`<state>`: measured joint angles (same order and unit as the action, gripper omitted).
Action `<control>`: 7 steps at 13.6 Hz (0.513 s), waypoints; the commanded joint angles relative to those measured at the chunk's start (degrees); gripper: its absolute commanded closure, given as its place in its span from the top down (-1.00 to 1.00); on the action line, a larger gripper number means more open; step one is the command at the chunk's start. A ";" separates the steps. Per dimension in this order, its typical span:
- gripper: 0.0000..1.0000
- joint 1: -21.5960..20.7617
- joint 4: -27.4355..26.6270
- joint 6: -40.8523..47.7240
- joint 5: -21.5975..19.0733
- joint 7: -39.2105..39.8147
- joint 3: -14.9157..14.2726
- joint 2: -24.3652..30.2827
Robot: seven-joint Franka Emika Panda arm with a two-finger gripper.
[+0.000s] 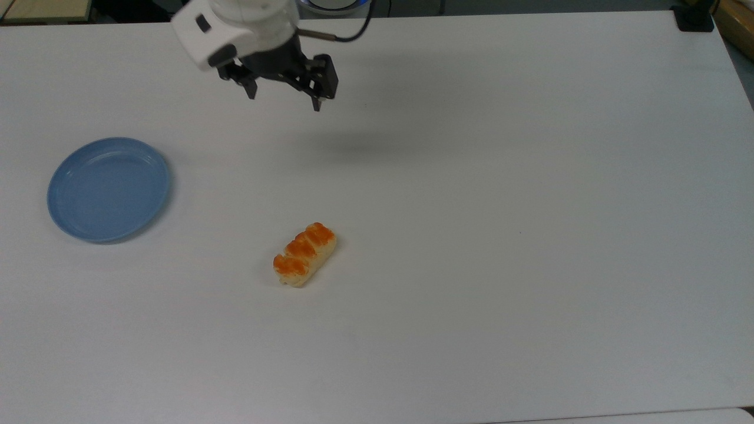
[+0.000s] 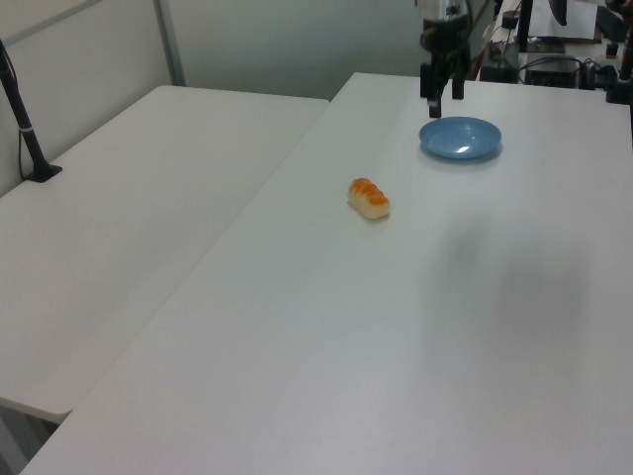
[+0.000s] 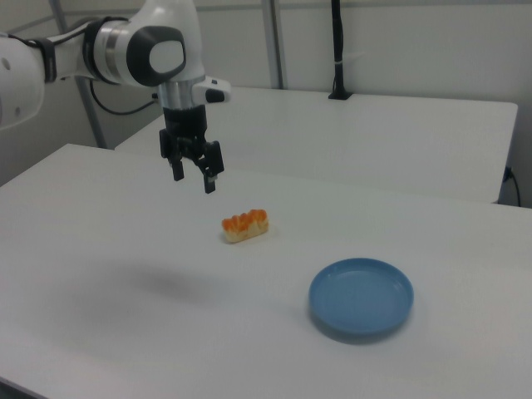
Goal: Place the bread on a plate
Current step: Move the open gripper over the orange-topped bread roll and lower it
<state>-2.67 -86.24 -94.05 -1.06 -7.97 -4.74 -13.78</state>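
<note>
The bread [image 1: 304,254] [image 2: 368,198] [image 3: 244,225], a pale roll with orange-brown bumps, lies on the white table [image 1: 471,235] near the middle of the top view. The empty light-blue plate [image 1: 109,189] [image 2: 460,138] [image 3: 362,298] sits at the top view's left. My gripper [image 1: 284,100] [image 2: 443,103] [image 3: 193,179] hangs open, well above the table, with nothing between its black fingers. In the top view it is up from the bread and right of the plate.
A second white table [image 2: 129,228] adjoins along the left view's left. A black pole mount [image 1: 694,17] is clamped at the top view's upper right corner, another [image 2: 30,139] at the left view's left. Cluttered equipment [image 2: 554,49] stands behind the plate in the left view.
</note>
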 commanded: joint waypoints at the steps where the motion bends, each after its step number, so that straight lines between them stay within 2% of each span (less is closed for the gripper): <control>1: 1.00 -0.68 0.81 -0.17 0.45 4.43 -0.45 -1.25; 3: 0.99 -0.58 0.81 -0.17 0.01 6.03 -0.53 -1.34; 4: 0.90 -0.58 0.81 -0.26 -0.08 5.77 -0.53 -1.60; 7: 0.88 -0.85 2.03 -1.92 -2.27 2.10 -0.53 -5.46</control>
<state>-3.06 -85.76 -94.05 -1.17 -3.81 -4.84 -15.96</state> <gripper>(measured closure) 0.031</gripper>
